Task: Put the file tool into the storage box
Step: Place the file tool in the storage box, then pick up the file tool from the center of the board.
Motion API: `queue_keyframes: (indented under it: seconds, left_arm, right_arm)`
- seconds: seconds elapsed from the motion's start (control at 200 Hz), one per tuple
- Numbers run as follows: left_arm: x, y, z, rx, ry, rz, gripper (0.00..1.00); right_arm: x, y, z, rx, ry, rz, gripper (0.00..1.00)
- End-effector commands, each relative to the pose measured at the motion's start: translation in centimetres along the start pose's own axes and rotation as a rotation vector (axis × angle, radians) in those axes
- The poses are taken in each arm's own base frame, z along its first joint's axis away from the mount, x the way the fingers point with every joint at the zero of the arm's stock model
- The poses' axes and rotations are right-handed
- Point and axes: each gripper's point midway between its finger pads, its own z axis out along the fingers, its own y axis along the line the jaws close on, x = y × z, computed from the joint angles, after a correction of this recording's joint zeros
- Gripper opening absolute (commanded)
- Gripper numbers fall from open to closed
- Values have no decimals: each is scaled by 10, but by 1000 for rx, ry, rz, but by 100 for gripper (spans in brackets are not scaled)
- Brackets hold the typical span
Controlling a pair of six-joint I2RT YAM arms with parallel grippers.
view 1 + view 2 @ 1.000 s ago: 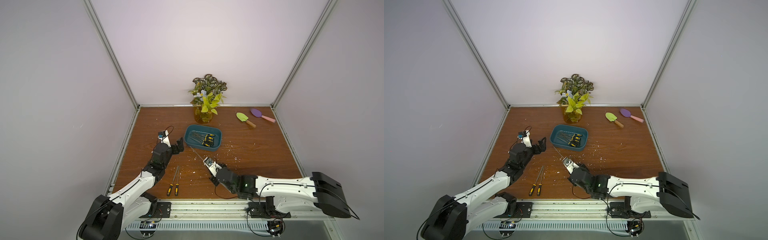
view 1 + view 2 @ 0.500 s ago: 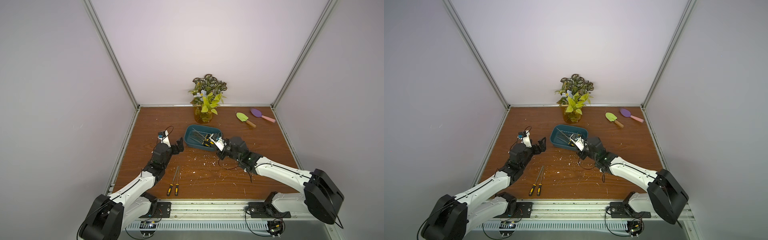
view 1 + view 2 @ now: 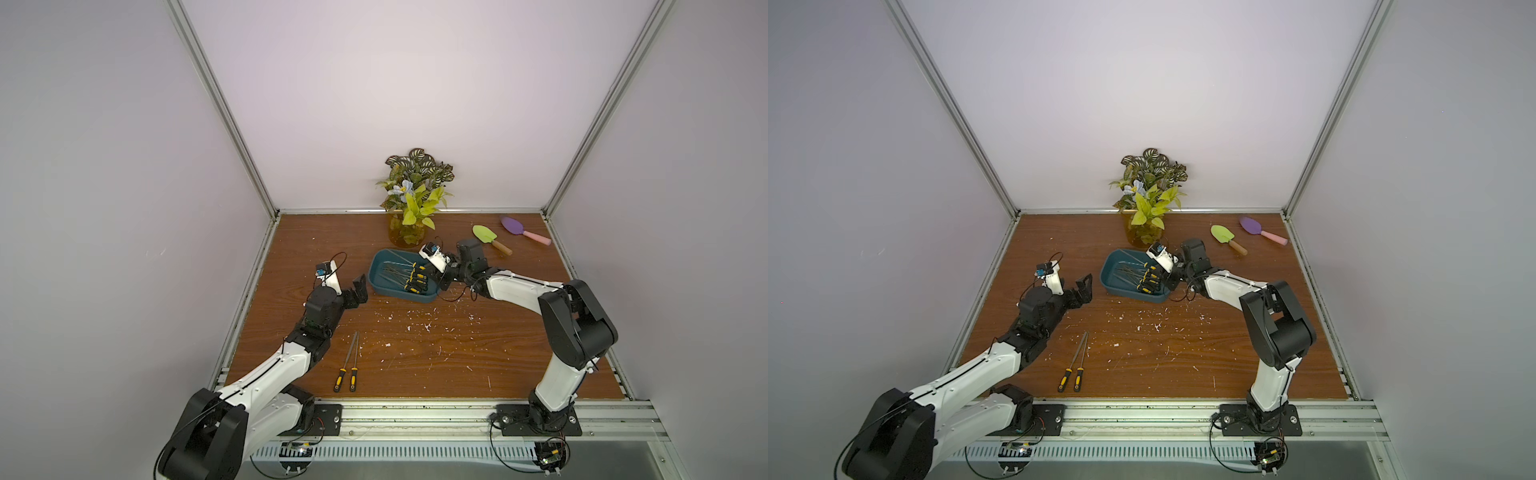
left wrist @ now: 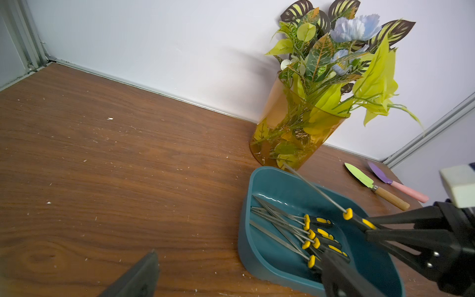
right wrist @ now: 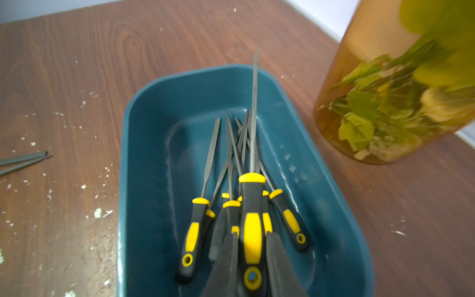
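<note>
In both top views my right arm reaches forward with its elbow raised, and the right gripper [image 3: 430, 276] [image 3: 1165, 277] hangs over one end of the storage box [image 3: 376, 272] [image 3: 1106, 276]. My left arm stretches low along the table, with the left gripper [image 3: 358, 291] [image 3: 1084, 291] just beside the box's other end. Two loose files [image 3: 348, 365] [image 3: 1075, 365] lie behind it, nearer its base.

From the left wrist I see that gripper's fingers [image 4: 138, 275] spread wide. Ahead of them the right gripper [image 4: 372, 227] pinches the file tool [image 4: 318, 195], whose shaft tilts up above the rim.

From the right wrist, the jaws press on the file tool [image 5: 253, 226] at its yellow-and-black handle. Other files [image 5: 213, 151] lie in the box [image 5: 128, 154] beneath it, and the amber vase [image 5: 380, 90] stands beyond.
</note>
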Motion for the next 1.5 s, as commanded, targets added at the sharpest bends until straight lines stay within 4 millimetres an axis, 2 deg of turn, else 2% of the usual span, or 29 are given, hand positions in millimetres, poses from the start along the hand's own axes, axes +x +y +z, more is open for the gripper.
queue_keyframes:
  seconds: [0.0,0.03,0.1,0.215,0.295,0.43,0.53,0.621,0.696,0.826,0.896,0.991,1.131,1.296,1.491]
  left_arm:
    - [-4,3,2,-7,-15,1,100]
    - [-4,2,2,-5,-13,1,100]
    - [-3,2,3,-4,-12,1,100]
    - [-2,1,4,2,-5,0,100]
    - [-1,1,4,4,-3,1,100]
    - [1,2,6,-1,3,5,100]
    - [2,4,7,-13,6,11,100]
    - [3,7,8,-28,10,18,100]
    - [3,9,9,-41,10,20,100]
    - [2,13,8,-66,4,32,100]
    - [1,17,8,-85,-2,34,100]
    - [0,20,8,-102,-4,35,100]
    - [4,27,11,-126,12,35,100]
    - [9,42,15,-172,35,10,100]
    - [9,47,16,-174,38,-10,100]
  right_arm:
    - [-10,0,4,-26,-23,-24,10]
    - [-8,-1,6,-18,-16,-17,16]
    - [-4,-8,10,13,2,-2,44]
    - [-5,-20,7,89,4,32,63]
    - [-13,-30,-5,160,-18,64,75]
    - [-35,-36,-32,267,-79,184,83]
    - [-41,-26,-47,348,-86,268,82]
    - [-38,0,-55,426,-93,330,82]
    - [-23,30,-59,462,-86,400,82]
    - [6,85,-59,387,-93,565,79]
    - [16,115,-59,337,-104,576,78]
    - [34,136,-64,377,-72,599,77]
    - [30,188,-57,291,-78,590,75]
    - [19,245,-35,206,-56,564,74]
    - [14,286,-9,168,-32,531,73]
